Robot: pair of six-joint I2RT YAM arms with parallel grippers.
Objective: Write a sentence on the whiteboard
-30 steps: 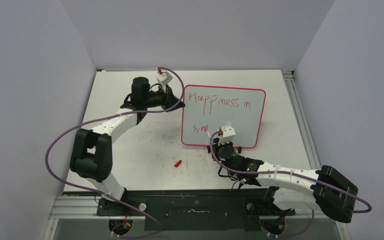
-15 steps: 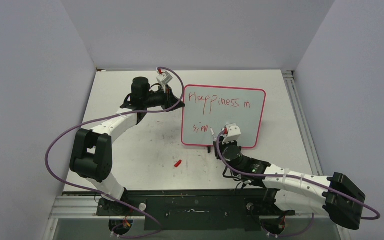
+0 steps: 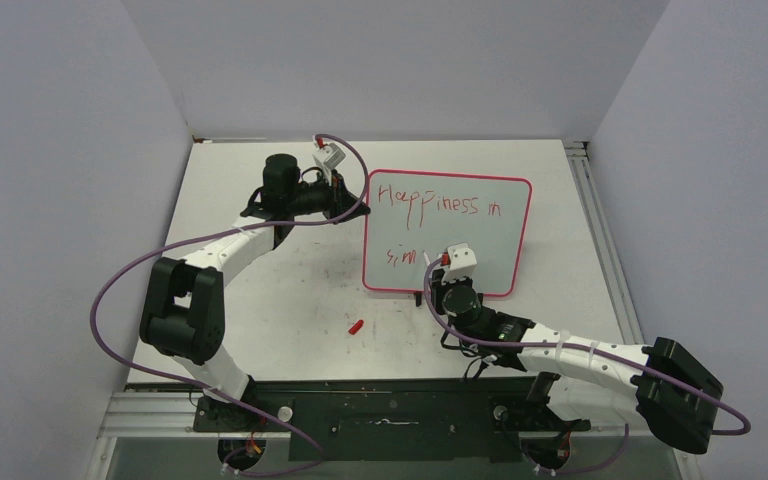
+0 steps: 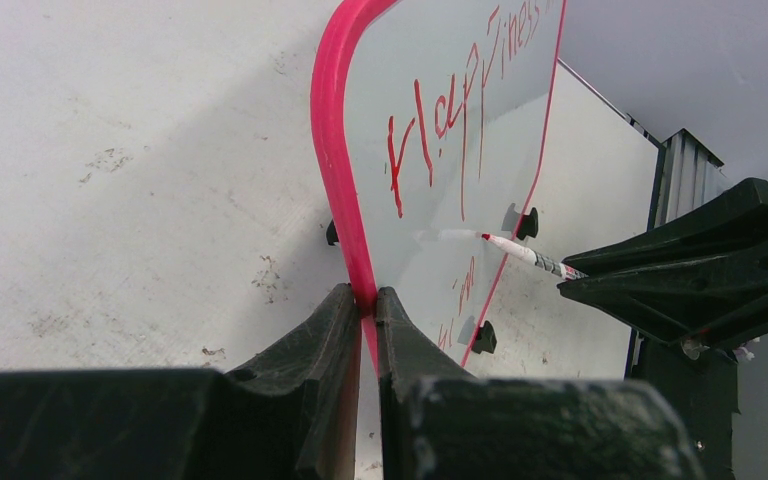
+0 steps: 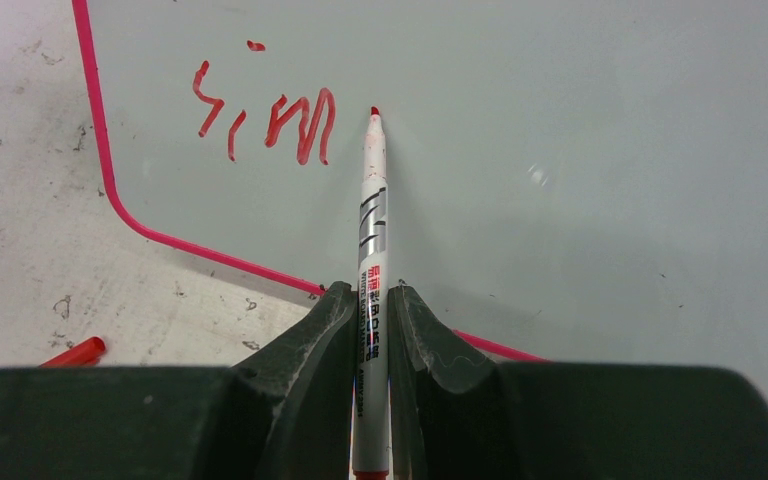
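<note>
Writing is continuing on the second line: the right gripper (image 5: 370,295), pinching the marker (image 5: 372,215), is sitting a little further right than a second ago, with the tip just past "sim". The sentence (image 3: 438,204) is not growing yet, so the next letter is probably coming. The left gripper (image 4: 363,305) is pinching the rim of the whiteboard (image 3: 505,225), which is standing on the table (image 3: 290,290) between the arms.

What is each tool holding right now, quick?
Left tool: closed on the whiteboard rim.
Right tool: closed on the marker.
</note>
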